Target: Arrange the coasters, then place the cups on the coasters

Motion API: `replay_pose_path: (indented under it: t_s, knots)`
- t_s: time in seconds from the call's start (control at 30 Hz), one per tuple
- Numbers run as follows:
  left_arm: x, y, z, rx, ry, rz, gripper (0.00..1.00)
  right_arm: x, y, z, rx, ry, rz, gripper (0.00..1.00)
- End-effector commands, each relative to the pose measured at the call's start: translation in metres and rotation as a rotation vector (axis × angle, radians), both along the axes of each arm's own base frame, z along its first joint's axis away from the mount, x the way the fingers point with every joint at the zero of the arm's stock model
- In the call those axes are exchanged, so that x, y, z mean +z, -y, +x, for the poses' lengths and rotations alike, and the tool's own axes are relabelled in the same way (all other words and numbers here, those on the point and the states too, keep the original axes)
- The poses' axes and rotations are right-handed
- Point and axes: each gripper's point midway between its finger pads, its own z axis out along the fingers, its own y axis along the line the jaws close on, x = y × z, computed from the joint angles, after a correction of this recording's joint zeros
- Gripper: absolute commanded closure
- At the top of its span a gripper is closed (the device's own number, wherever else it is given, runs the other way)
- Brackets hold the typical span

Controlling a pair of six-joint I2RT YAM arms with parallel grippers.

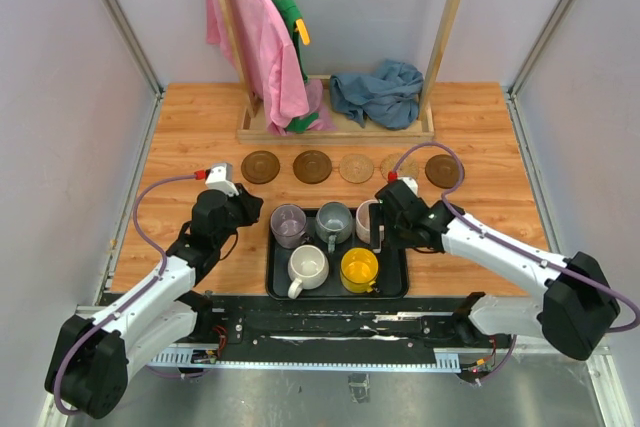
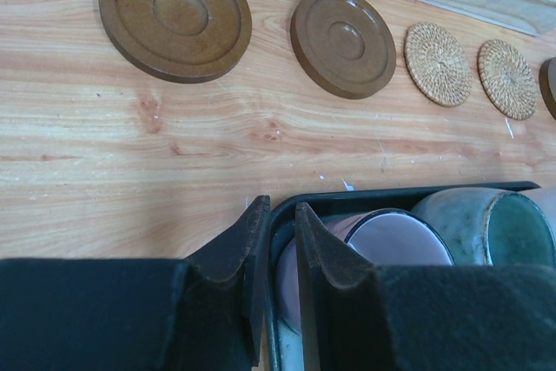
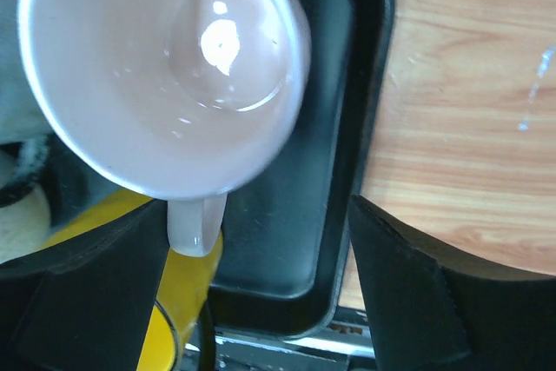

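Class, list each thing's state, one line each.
Coasters, five in a row, all bare.
Purple mug, upright in tray.
Grey-blue mug, upright in tray.
Pink mug, upright in tray.
Cream mug, upright in tray.
Yellow mug, upright in tray.
Left gripper, fingers nearly closed, holding nothing.
Right gripper, fingers open, holding nothing.

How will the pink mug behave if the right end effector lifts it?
The pink mug looks rigid and glossy, so it is likely slippery. It's empty, so probably light. Its handle sticks out on one side, so it may tilt in a rim grip.

black tray (image 1: 272, 282), pink garment (image 1: 262, 47), blue cloth (image 1: 378, 95), perhaps a shirt.
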Motion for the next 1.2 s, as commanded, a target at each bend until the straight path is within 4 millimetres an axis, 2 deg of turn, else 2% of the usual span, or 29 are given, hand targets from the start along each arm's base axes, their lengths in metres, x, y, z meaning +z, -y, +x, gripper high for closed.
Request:
replay_pose_path:
  t_s: [0.0,0.17,0.37,0.63,0.8,1.0,1.17]
  knots:
    - [0.003,0.003,0.0,-0.01,0.019,-0.016,0.77,-0.001,0.029,-0.016,-0.032,-0.01,-0.102,0.19]
    - [0.002,0.003,0.0,-0.009,0.015,-0.016,0.77,0.006,0.036,-0.019,-0.031,0.004,-0.115,0.2]
    - [0.002,0.002,0.0,-0.002,0.018,-0.016,0.78,0.012,0.016,-0.015,0.05,0.006,-0.056,0.2]
    - [0.001,0.001,0.0,0.004,0.018,-0.008,0.77,0.0,-0.003,-0.008,0.122,-0.021,-0.047,0.28]
    - [-0.001,0.0,0.001,0.007,0.015,-0.004,0.77,-0.004,-0.005,-0.001,0.115,-0.007,-0.058,0.31]
    - [-0.002,0.0,0.0,0.001,0.009,0.001,0.77,-0.013,-0.006,0.0,0.101,-0.001,-0.049,0.39]
    - [-0.002,0.0,0.0,0.001,0.007,0.002,0.77,-0.017,-0.004,0.0,0.09,0.003,-0.046,0.41]
